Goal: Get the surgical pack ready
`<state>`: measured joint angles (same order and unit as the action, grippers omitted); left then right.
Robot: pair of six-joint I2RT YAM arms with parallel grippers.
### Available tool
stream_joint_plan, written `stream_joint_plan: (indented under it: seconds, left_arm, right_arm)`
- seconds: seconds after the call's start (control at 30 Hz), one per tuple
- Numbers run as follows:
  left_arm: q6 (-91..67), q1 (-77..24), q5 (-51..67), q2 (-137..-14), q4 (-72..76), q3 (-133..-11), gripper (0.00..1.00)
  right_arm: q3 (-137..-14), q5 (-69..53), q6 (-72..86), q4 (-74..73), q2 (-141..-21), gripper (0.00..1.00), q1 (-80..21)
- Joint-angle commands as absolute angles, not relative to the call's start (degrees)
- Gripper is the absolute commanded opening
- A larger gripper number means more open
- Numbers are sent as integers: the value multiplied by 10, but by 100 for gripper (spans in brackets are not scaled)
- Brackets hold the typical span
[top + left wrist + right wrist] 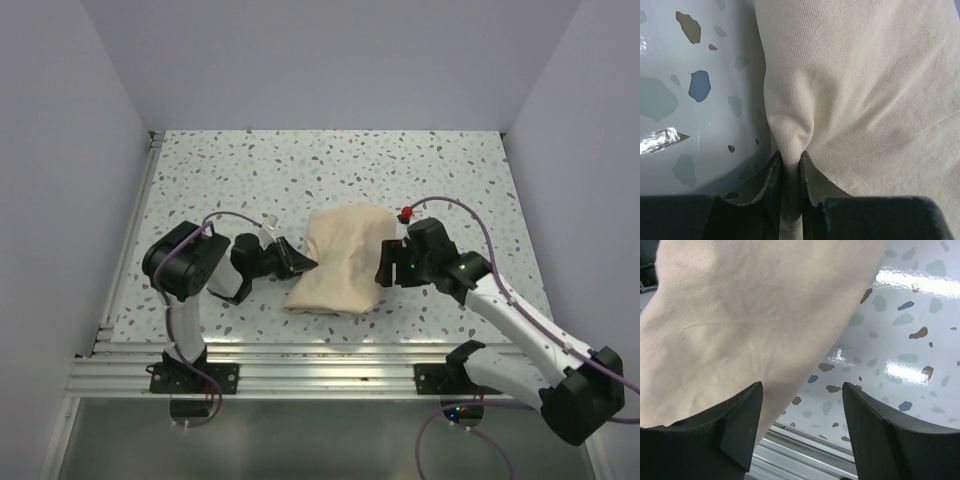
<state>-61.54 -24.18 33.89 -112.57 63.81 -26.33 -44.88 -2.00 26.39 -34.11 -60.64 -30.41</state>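
The left arm point(185, 322) and the right arm point(515, 320) are each built of glossy white tubular links joined by bulky, rounded black housings, and each stands on a flat black base plate point(192, 378) with a thin purple cable point(470, 212) looping along it. The right arm carries a small red knob point(407, 213) and tiny green lights point(470, 266) near its wrist. The left gripper point(790, 152) has thin, dark, scuffed fingers point(774, 182) with curved tips, and the right gripper point(801, 387) has broad, matte-black, wedge-shaped fingers point(737, 425).

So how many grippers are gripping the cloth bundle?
1: the left gripper pinches a fold on the left edge of the cloth bundle. The right gripper sits open at its right edge.
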Motion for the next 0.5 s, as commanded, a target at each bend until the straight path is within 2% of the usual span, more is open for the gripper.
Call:
stream_joint_plan:
  seconds: [0.0, 0.07, 0.13, 0.27, 0.47]
  left_arm:
    - [-592, -253, 301, -1171, 555, -236, 0]
    - [-597, -252, 301, -1177, 569, -236, 0]
    - [-600, -252, 300, -1180, 577, -241, 0]
    - [-604, -252, 301, -1184, 583, -250, 0]
    - [-615, -251, 290, -1179, 593, -251, 0]
  right_arm:
    - [-447, 26, 292, -411, -522, 69, -313]
    - [-425, 21, 308, -390, -488, 71, -313]
    - [-405, 1, 333, -365, -455, 78, -313]
    - [-361, -58, 396, -310, -425, 81, -313]
    - [-286, -70, 532, -202, -401, 85, -313]
